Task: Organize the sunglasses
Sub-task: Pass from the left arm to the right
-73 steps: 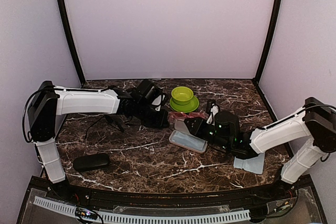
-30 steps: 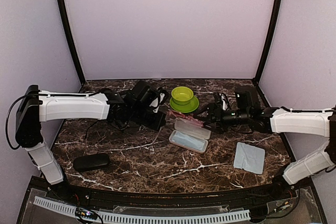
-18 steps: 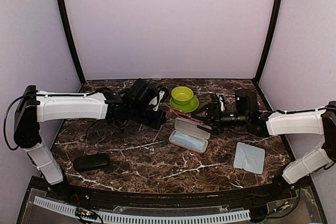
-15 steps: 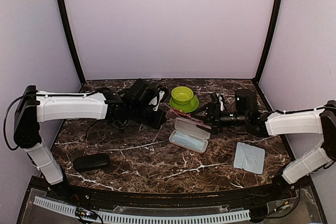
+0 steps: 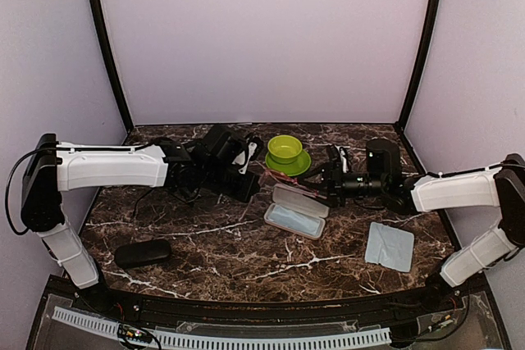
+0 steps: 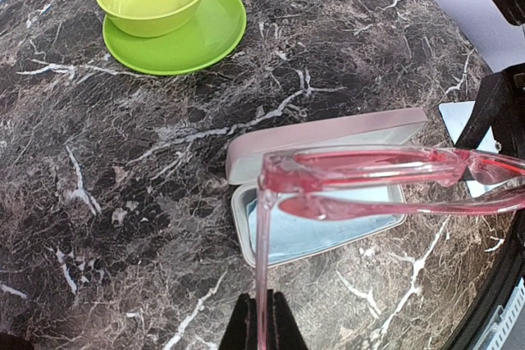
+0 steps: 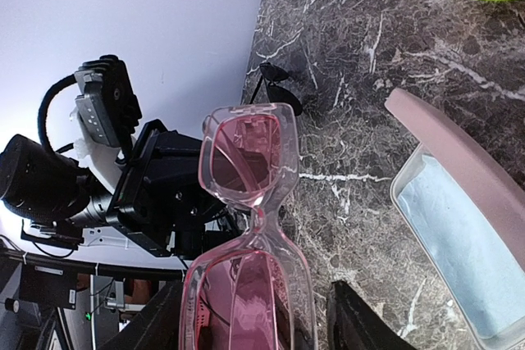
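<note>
- Leftmost, a black oblong case (image 5: pixel 143 252) lies shut on the marble table (image 5: pixel 246 243), well apart from everything else.
- The left gripper (image 6: pixel 261 327) reaches in towards the middle, its fingers pressed together on the tip of one temple arm of the red-framed sunglasses (image 6: pixel 361 170).
- Close to the left arm, a thin black-framed pair (image 7: pixel 277 92) lies on the table, too small to read which way it points.
- The red pair hangs in the air between the two grippers. Its lens front runs roughly left to right across the table, slightly slanted. The pinched temple stands out square from the front's left end, back to the left fingers. A second pink bar runs along just beneath the front.
- Behind it, a green bowl (image 5: pixel 285 147) sits upright on a green plate (image 5: pixel 301 165).
- Directly under and just in front of the glasses, a pink case (image 6: pixel 328 133) lies open, lid raised at the far side, pale blue inside.
- The right gripper (image 5: pixel 326 184) meets the front's right end, fingers spread on either side of a lens. I cannot tell whether they touch the frame.
- Far right, a pale blue cloth (image 5: pixel 390 246) lies flat.
</note>
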Tool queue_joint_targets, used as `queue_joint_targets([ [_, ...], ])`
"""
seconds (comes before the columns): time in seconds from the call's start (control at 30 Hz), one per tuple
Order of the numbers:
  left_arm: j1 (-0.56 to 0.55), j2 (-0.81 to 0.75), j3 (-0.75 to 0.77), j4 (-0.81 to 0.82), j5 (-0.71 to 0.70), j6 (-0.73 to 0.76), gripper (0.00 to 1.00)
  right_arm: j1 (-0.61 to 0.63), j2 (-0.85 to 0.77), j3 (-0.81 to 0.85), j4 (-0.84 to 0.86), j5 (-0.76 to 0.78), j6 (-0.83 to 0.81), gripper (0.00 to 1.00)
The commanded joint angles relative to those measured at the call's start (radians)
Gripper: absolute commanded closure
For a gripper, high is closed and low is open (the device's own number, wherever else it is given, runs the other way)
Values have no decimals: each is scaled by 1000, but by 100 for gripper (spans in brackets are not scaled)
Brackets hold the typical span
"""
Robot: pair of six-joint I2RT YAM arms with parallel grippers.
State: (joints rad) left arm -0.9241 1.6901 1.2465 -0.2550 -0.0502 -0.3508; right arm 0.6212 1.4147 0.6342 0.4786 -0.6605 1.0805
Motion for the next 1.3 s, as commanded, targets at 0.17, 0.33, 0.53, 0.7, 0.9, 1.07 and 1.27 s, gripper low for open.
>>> queue_joint_targets([
  [0.17, -7, -41, -14, 19, -2, 9, 100, -4, -13, 20, -73, -45, -31, 42],
  [0.33, -7, -38, -14, 19, 0, 8, 100, -4, -14, 18, -56, -47, -26, 45],
  [0.53, -8, -36, -14, 19, 0, 8, 100, -4, -7, 17, -31, -54, -16, 52],
  [0.7, -9, -38, -16, 15, -4, 9, 100, -5, -5, 18, -31, -56, -16, 56],
  [0.9, -9, -41, -16, 14, -11, 10, 100, -5, -6, 21, -37, -51, -19, 65],
  [1.07, -9, -42, -14, 11, -15, 1, 89, -6, -6, 32, -60, -38, -33, 69],
  [1.27, -9, -46, -16, 8, -10, -19, 68, -9, -1, 35, -64, -32, -36, 72],
])
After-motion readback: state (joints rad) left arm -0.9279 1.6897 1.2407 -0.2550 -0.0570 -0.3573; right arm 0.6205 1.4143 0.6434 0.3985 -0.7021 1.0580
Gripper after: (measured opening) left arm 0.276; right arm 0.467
